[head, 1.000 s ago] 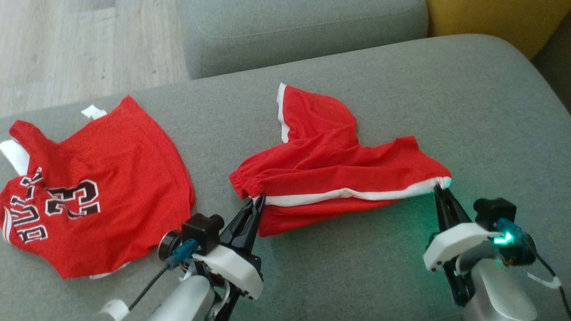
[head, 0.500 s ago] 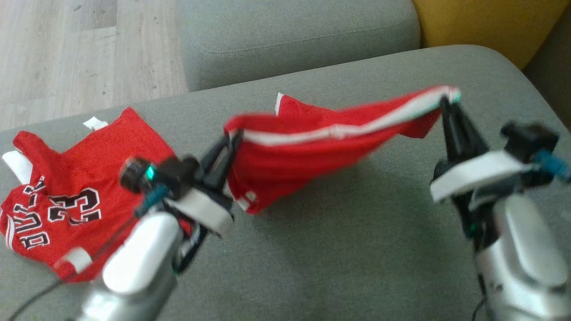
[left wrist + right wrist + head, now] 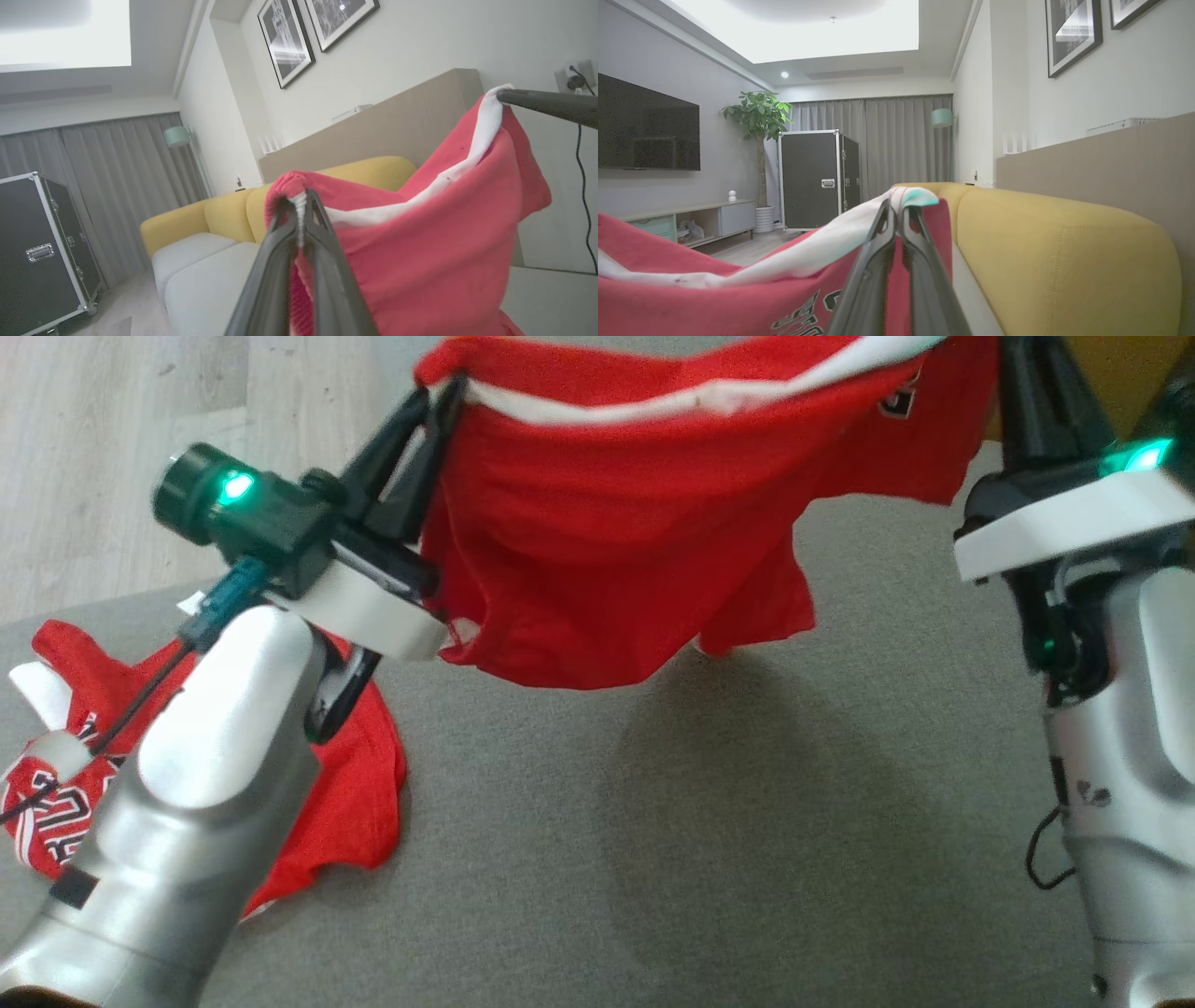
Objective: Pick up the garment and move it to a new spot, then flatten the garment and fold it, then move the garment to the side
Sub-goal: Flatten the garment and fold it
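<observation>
Here, I hold a pair of red shorts (image 3: 616, 523) in the air above the grey sofa cushion (image 3: 709, 859), stretched between my two pincers along their white-striped edge.

I judge that gripping two well-separated points on one edge lets the cloth's own weight pull it open. That way it can be carried to a fresh spot and laid down without bunching. The red shorts hang clear of the cushion. Their loose body droops below the top edge and casts a shadow on the grey fabric underneath. The striped edge sags a little in the middle, so it is not fully taut.

My left gripper (image 3: 437, 397) is clamped on one end, at the gathered waistband. In the left wrist view, a pinch of white and red cloth sits between its closed fingertips. My right gripper (image 3: 899, 212) is clamped on the other end, at a white-trimmed corner, its fingers pressed together around the cloth. Neither pincer holds anything else.

A red jersey (image 3: 364, 803) with black-and-white lettering lies on the cushion to my left, partly hidden behind my left forearm and apart from the shorts. A yellow sofa (image 3: 1064, 252) stands beyond the cushion.
</observation>
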You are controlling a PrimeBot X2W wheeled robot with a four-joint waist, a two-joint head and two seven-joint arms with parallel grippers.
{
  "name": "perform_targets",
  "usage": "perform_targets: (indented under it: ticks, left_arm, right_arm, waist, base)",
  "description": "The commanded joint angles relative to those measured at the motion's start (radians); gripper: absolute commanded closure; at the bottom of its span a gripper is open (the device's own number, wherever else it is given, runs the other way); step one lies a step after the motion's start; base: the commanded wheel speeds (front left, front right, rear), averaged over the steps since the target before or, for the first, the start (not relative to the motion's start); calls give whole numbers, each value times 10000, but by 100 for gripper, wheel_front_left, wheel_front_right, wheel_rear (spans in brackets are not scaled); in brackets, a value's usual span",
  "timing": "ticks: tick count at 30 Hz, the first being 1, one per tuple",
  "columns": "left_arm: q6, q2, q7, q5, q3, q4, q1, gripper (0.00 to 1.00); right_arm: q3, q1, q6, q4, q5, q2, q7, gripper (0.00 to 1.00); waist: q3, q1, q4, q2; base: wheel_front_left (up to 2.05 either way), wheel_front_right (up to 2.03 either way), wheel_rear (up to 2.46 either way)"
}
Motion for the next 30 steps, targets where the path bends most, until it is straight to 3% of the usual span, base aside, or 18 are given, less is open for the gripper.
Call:
perform_targets:
  ticks: [1,10,18,23,30]
  left_arm:
    - [104,392,-99,38,548,-342,-653,100]
    - [422,304,-414,-226,898,-1086,-4,100]
    - [246,333,103,-450,621,-1227,25,100]
    - [-24,324,556,-613,434,-503,-1040,100]
    - [-229,456,319,-487,148,1284,-3651,100]
  right_arm:
    - [165,-533,39,-385,-96,-35,-103,100]
    - [441,56,39,-763,-807,-508,-77,100]
    - [417,394,39,-1055,-1067,-838,215,100]
    - [639,-518,39,-273,-1184,-1026,288,100]
    - [925,-3407,39,2208,-1468,-856,-590,100]
  waist:
    - [-26,-1,-29,0]
    - [-147,-1,-128,0]
    - [315,-1,-170,0]
    - [1319,-1,-325,0]
    - [2905,-1,-670,0]
  base:
    - [0,0,0]
    - [0,0,0]
    - [0,0,0]
    - [0,0,0]
    - [0,0,0]
